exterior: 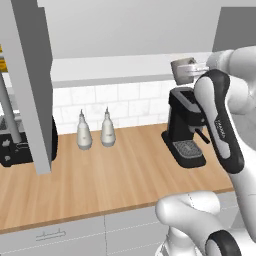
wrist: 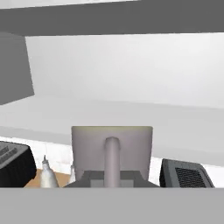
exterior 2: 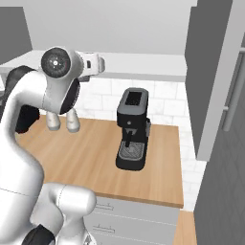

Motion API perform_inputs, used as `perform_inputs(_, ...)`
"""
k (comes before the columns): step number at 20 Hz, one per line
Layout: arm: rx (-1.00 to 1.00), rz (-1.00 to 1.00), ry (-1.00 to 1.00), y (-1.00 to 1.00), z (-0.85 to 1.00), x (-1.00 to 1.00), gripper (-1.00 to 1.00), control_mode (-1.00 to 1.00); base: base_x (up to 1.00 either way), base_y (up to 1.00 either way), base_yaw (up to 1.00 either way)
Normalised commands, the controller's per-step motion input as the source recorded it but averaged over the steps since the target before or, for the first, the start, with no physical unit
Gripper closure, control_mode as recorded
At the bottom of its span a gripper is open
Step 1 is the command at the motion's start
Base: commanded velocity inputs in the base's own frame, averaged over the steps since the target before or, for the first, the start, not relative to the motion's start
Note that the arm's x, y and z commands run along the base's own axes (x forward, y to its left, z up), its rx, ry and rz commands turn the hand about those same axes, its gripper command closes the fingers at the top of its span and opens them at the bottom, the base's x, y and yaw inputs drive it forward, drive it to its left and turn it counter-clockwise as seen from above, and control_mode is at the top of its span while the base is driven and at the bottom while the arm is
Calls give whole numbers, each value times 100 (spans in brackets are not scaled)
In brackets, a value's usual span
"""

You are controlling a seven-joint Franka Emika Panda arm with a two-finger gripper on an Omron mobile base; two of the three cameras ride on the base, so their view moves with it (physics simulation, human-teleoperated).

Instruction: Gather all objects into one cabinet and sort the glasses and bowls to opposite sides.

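grip: my gripper (wrist: 112,173) is clenched on the handle of the grey mug (wrist: 112,151); low centre of the hand view, the handle runs straight down between the fingers

mug position: upper right of the left base view, the grey mug (exterior: 183,70) hangs level with the front edge of the cabinet (exterior: 110,70) bottom board; I can't tell whether it is over the board yet or just in front of it

cabinet: in the hand view the pale interior opens ahead of the mug, upper half of the frame, with no other cups or bowl visible inside from here

risk, edge: if I release now, I judge the mug could land half on the board's lip and tip off

risk, below: the coffee machine (exterior: 186,127) stands on the counter (exterior: 100,180) to the right of the mug, so a drop could strike it

risk, grip: holding by the handle alone, I expect the mug to swing or twist if I push it in fast

risk, bottles: the two white bottles (exterior: 94,130) sit well left, so I see little threat to them
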Motion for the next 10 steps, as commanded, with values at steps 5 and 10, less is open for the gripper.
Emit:
perform_inputs(5,1,4,-21,0,0,-70,100,-100,0,0,0)
perform_inputs(10,0,3,3,0,2,-37,100,-100,0,0,0)
